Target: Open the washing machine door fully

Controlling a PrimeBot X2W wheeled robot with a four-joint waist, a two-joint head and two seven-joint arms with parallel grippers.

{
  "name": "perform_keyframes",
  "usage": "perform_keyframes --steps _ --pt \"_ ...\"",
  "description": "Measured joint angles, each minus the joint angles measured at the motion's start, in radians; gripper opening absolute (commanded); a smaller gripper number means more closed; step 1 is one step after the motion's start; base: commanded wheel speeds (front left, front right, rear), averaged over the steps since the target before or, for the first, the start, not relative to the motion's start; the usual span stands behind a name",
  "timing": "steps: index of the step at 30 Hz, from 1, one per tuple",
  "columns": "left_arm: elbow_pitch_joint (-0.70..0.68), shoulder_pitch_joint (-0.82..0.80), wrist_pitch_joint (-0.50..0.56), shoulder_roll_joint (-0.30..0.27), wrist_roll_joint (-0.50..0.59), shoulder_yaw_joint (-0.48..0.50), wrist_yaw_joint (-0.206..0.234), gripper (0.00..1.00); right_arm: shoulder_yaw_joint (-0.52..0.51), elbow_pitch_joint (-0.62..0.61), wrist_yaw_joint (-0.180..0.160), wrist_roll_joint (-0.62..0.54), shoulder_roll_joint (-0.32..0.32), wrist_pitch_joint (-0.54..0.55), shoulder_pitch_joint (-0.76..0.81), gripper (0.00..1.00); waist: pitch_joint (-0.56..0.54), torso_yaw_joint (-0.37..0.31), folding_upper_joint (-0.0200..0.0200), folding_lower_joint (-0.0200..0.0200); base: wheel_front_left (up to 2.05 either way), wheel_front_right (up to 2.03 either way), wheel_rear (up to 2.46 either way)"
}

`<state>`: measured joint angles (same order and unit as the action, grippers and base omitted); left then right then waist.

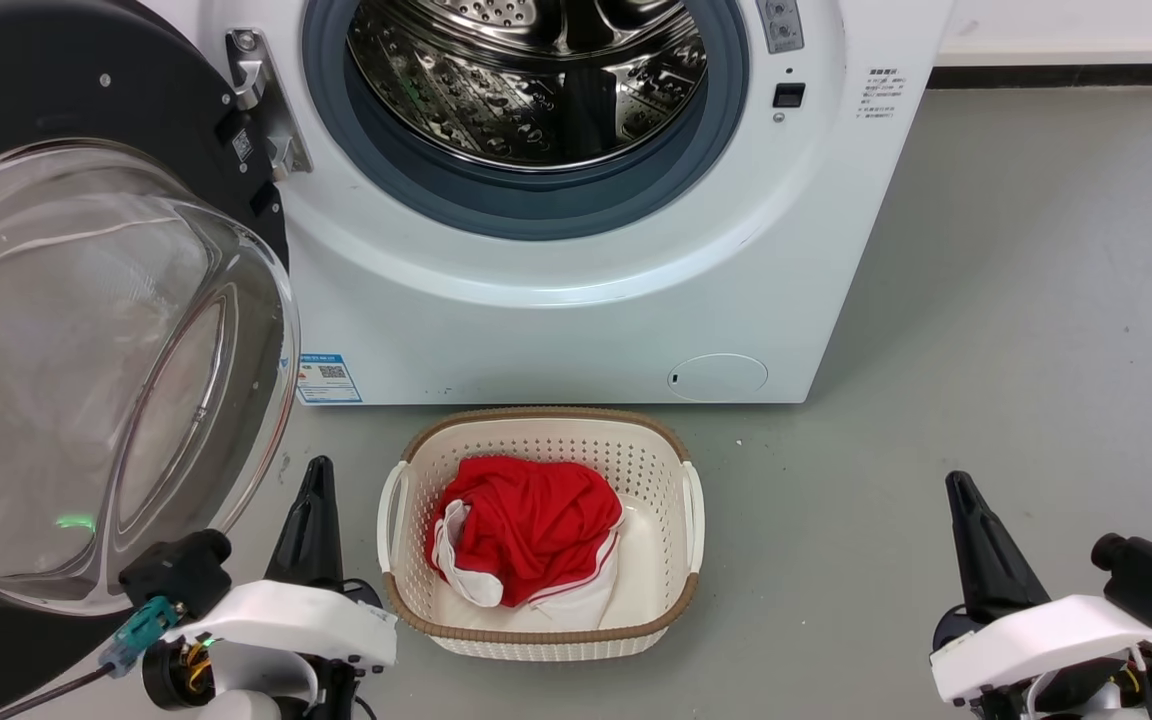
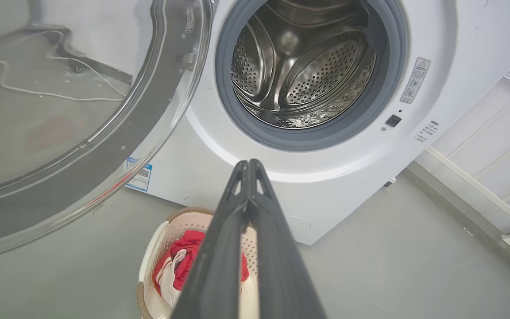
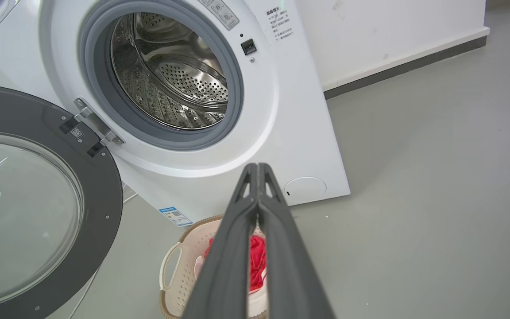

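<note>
The washing machine door (image 1: 86, 330) stands swung wide on its hinge (image 1: 261, 100) at the left of the washing machine (image 1: 556, 320), glass bowl bulging outward; the steel drum (image 1: 526, 80) is exposed inside the grey gasket (image 1: 536, 205); the left gripper (image 2: 248, 167) hangs near the door's lower rim, fingers pressed together, holding nothing; the right gripper (image 3: 258, 169) sits well apart to the right, likewise closed and empty; a laundry basket (image 1: 546, 418) containing a red garment (image 1: 531, 520) rests on the floor between them, before the machine
</note>
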<state>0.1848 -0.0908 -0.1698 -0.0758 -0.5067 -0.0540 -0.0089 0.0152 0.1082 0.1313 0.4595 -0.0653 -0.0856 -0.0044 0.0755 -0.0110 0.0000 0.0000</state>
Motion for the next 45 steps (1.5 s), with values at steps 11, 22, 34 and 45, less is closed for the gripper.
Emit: perform_keyframes --steps 11,22,34,45 --pt "0.009 0.000 0.044 0.006 -0.172 0.026 -0.018 0.00 -0.005 0.021 0.000 0.190 -0.007 0.019 -0.018 0.00 -0.007 0.001 0.0000 0.0000 0.00 0.00 0.00" --pt "0.016 0.000 0.082 0.010 -0.324 0.050 -0.035 0.00 -0.012 0.038 0.000 0.359 -0.013 0.039 -0.034 0.00 -0.015 0.002 0.0000 0.0000 0.00 0.00 0.00" --pt "0.026 -0.001 0.120 0.014 -0.472 0.070 -0.052 0.00 -0.022 0.056 0.000 0.518 -0.016 0.060 -0.040 0.00 -0.023 0.004 0.0000 0.0000 0.00 0.00 0.00" --pt "0.033 -0.002 0.159 0.016 -0.615 0.094 -0.064 0.00 -0.034 0.073 0.000 0.671 -0.018 0.082 -0.053 0.00 -0.032 0.005 0.0000 0.0000 0.00 0.00 0.00"
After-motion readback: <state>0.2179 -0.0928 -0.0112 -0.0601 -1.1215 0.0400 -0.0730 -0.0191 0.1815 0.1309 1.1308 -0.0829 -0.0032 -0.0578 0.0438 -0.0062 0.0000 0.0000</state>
